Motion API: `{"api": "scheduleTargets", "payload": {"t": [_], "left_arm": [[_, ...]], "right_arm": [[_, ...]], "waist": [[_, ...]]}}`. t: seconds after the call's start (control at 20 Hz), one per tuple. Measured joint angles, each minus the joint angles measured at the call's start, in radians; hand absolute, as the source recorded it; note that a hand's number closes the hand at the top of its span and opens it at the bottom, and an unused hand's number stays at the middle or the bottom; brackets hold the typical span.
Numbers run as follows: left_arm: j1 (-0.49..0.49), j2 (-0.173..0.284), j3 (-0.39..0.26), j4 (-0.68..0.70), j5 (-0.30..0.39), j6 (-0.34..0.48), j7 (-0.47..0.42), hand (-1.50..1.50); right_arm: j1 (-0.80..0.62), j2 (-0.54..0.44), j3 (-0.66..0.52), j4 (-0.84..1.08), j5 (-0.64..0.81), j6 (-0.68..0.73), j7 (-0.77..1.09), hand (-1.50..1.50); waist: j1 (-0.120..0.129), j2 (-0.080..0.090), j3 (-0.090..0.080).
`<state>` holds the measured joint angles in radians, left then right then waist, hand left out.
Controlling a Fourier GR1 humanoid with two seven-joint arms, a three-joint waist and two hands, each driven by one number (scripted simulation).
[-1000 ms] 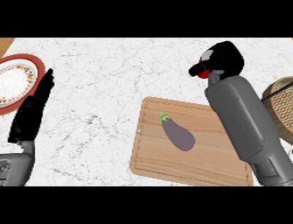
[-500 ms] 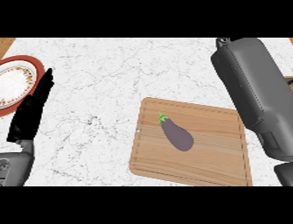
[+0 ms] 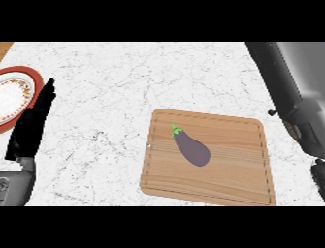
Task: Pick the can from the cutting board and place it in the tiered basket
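a purple eggplant with a green stem (image 3: 192, 148) lies near the middle of a light wooden cutting board (image 3: 229, 181) on the white marble counter (image 3: 136, 77). the black left hand (image 3: 32, 123) rests at the left, fingers straight and together, beside a red-rimmed patterned plate (image 3: 4, 99). the grey right forearm (image 3: 301, 92) crosses the right edge; its hand and the can are out of sight.

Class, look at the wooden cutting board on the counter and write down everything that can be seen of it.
The cutting board is a light brown wooden rectangle with rounded corners and visible grain, with a thin groove running just inside its edge. It lies flat on the white marbled counter, turned slightly askew to the counter's edges. One thing rests on it: a dark purple eggplant with a green stem, lying diagonally left of the board's middle. No can shows on it. The grey right forearm passes close by its right side.
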<state>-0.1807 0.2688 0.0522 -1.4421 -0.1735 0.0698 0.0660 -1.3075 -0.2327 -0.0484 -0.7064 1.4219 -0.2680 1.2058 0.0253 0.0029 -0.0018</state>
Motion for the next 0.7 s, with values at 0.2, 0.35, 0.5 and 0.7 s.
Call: {"api": "scheduleTargets", "payload": {"t": [0.2, 0.35, 0.5, 0.7], "left_arm": [[0.011, -0.001, 0.010, 0.005, 0.001, 0.002, -0.013, 0.00], [0.026, -0.004, 0.013, -0.009, 0.002, 0.002, -0.012, 0.00], [0.038, -0.014, 0.007, -0.022, -0.002, 0.007, -0.007, 0.00], [0.027, -0.014, 0.011, -0.025, -0.002, 0.006, 0.007, 0.00]], "right_arm": [[0.000, -0.033, -0.052, 0.017, 0.000, 0.004, -0.043, 1.50], [0.012, -0.059, -0.076, 0.045, 0.010, 0.010, -0.070, 1.50], [0.026, -0.098, -0.083, 0.069, 0.033, 0.039, -0.085, 1.50], [0.048, -0.151, -0.079, 0.121, 0.084, 0.089, -0.089, 1.50]], "waist": [[-0.008, 0.000, 0.001], [-0.009, 0.000, 0.001], [-0.013, -0.001, 0.001], [-0.020, -0.002, 0.001]]}}
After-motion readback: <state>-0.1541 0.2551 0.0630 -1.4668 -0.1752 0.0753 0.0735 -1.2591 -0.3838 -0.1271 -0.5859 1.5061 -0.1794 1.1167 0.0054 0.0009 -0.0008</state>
